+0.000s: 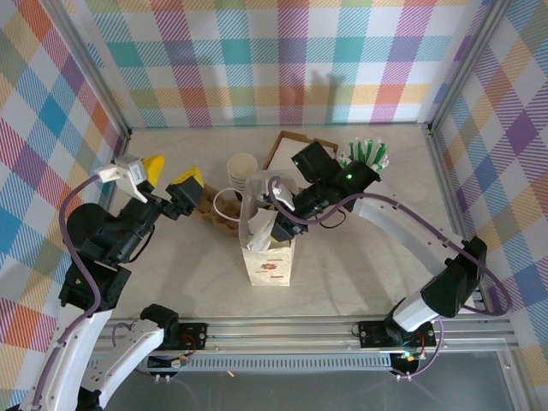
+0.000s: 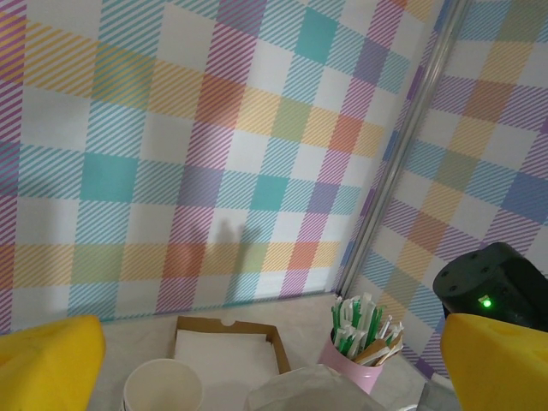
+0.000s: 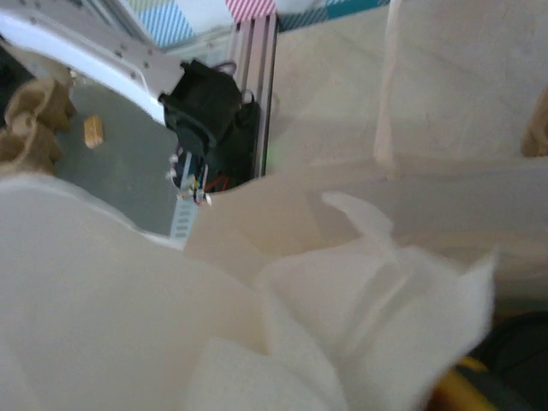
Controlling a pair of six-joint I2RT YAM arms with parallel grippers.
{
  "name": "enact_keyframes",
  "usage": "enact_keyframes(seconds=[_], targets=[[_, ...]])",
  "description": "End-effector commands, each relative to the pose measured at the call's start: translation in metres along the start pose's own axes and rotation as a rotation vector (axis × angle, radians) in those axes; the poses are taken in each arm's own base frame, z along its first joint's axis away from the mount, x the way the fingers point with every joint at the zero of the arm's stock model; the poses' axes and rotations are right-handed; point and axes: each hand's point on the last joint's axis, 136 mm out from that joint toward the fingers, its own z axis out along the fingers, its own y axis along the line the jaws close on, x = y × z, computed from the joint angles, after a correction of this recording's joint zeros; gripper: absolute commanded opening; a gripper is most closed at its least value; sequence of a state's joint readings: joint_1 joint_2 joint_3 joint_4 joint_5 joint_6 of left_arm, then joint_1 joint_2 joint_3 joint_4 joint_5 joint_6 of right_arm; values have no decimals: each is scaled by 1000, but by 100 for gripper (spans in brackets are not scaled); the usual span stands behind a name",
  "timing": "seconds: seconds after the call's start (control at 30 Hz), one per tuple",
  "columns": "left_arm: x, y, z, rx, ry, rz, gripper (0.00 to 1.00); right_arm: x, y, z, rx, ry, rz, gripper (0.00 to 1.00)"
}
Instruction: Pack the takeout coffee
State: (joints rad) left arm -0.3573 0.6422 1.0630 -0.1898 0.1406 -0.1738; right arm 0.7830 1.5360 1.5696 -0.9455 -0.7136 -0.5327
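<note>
The white paper bag (image 1: 267, 253) stands upright at mid-table, its mouth open. My right gripper (image 1: 277, 205) reaches into that mouth from the right. Bag walls and crumpled white paper (image 3: 368, 282) hide its fingers in the right wrist view, apart from a yellow sliver (image 3: 452, 396) at the bottom edge. The takeout coffee is hidden or out of view. My left gripper (image 1: 169, 175) hovers left of the bag. Its yellow fingers (image 2: 50, 364) are spread wide with nothing between them. In the left wrist view the bag's top (image 2: 321, 390) shows only at the bottom edge.
A stack of lidless cream cups (image 1: 242, 171) stands behind the bag. A brown cardboard carrier (image 1: 216, 211) lies to its left. At the back sit a cardboard box of napkins (image 2: 227, 351) and a pink cup of green-and-white sticks (image 2: 364, 338). Plaid walls enclose the table.
</note>
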Motion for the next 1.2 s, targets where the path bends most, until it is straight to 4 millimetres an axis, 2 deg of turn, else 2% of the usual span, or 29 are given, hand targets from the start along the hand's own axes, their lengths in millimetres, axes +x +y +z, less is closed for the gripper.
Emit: enact_keyframes(seconds=[0.0, 0.03, 0.1, 0.37, 0.43, 0.53, 0.63, 0.73, 0.87, 0.93, 1.07, 1.17], targets=[[-1, -2, 0, 14, -4, 13, 100, -10, 8, -8, 7, 1, -41, 46], [-2, -2, -1, 12, -4, 13, 100, -12, 8, -9, 17, 2, -42, 53], [-1, -2, -1, 12, -1, 13, 100, -15, 11, -12, 28, -2, -52, 59], [-1, -2, -1, 11, 0, 15, 100, -21, 17, -23, 67, -13, -81, 65], [0, -2, -1, 11, 1, 14, 100, -19, 19, -22, 60, -3, -71, 62], [-1, -2, -2, 10, 1, 13, 100, -11, 21, -23, 56, 27, -51, 48], [1, -1, -1, 8, 3, 9, 100, 1, 18, -15, 55, 87, -35, 36], [3, -1, 0, 11, 4, 3, 100, 9, 14, -5, 52, 149, -10, 35], [3, -2, 1, 17, 4, -3, 100, 9, 7, -3, 88, 195, -9, 48], [2, -2, 0, 19, 5, -2, 100, 1, 8, -8, 110, 187, -26, 62], [3, -2, -2, 14, 6, 3, 100, -9, 16, -21, 146, 153, -73, 80], [4, -2, -2, 15, 8, 2, 100, -12, 21, -30, 175, 135, -102, 85]])
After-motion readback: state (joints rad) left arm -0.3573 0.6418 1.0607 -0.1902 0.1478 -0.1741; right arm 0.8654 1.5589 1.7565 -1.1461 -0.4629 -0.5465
